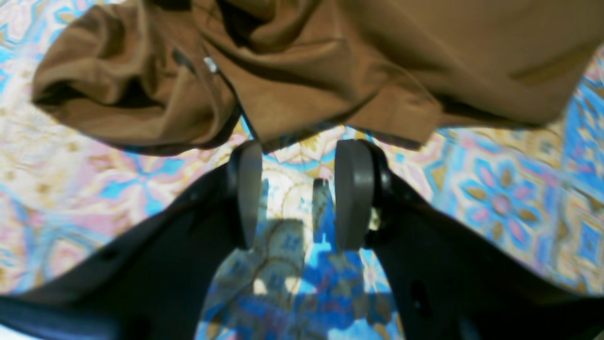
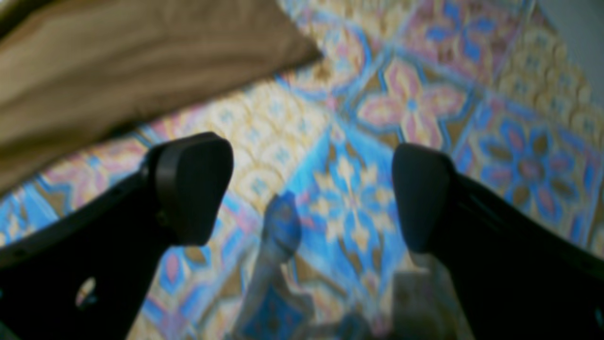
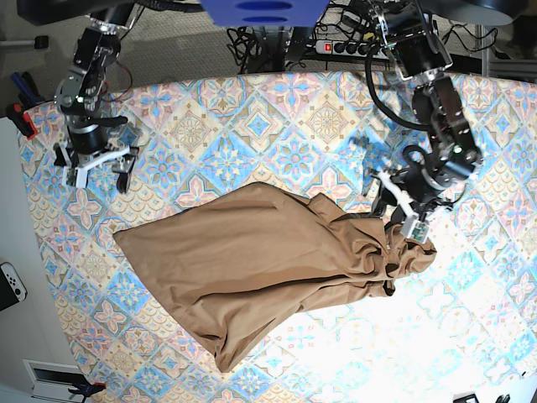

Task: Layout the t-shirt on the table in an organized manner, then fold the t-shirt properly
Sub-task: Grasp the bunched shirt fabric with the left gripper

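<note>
The tan t-shirt [image 3: 260,269] lies crumpled on the patterned table [image 3: 277,109], stretched from lower left to a bunched end at the right. In the left wrist view the t-shirt [image 1: 302,71] fills the top, with a small white tag [image 1: 210,64] among the folds. My left gripper [image 1: 300,147] is open just short of the cloth's edge, with only tabletop between its pads; in the base view my left gripper [image 3: 403,220] hovers at the bunched right end. My right gripper [image 2: 306,160] stands wide open and empty over bare table, with the t-shirt [image 2: 118,71] off to its upper left. In the base view the right gripper [image 3: 99,176] is well away at the table's left.
Cables and a power strip [image 3: 352,46] lie beyond the table's far edge. A white controller [image 3: 10,284] sits off the table at the left. Patterned cloth [image 3: 470,336] shows at the front right and along the back.
</note>
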Available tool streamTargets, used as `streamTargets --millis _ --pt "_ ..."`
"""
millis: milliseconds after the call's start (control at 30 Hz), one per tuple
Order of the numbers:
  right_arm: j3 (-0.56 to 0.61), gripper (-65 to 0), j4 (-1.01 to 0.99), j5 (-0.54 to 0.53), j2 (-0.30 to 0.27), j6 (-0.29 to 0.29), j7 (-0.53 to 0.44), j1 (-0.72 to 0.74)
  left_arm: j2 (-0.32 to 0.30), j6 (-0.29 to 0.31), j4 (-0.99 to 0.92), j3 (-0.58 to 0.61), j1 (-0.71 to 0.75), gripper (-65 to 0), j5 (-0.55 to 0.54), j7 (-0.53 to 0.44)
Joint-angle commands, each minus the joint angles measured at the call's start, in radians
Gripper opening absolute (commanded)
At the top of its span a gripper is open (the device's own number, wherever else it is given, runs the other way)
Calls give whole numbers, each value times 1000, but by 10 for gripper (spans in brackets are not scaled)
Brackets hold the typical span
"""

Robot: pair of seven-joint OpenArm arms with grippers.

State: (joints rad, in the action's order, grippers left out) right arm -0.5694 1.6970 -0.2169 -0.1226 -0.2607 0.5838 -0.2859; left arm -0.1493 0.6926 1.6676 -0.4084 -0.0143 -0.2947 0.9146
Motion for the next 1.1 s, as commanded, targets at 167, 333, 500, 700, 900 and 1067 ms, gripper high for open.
streamTargets --millis 167,333,500,700,900,1067 --pt "-4 -110 18 -13 -15 -1 -32 12 -5 6 -68 73 -39 -412 50 -125" --pt "-7 -110 18 -13 -15 -1 -32 12 -3 -23 -88 72 -46 -417 82 -213" --pt "-7 -110 18 -13 -15 -1 -32 12 -11 -61 -88 72 -45 -417 134 -257" --pt "-7 -110 18 -13 -15 -1 -32 15 -5 -123 -102 73 -45 -417 249 -299" --pt "-7 -110 16 -13 -15 -1 -32 18 -5 -133 -125 24 -43 -417 260 -300" --pt "-5 -110 16 -13 -15 -1 -32 20 -8 -126 -238 27 -109 -417 262 -302"
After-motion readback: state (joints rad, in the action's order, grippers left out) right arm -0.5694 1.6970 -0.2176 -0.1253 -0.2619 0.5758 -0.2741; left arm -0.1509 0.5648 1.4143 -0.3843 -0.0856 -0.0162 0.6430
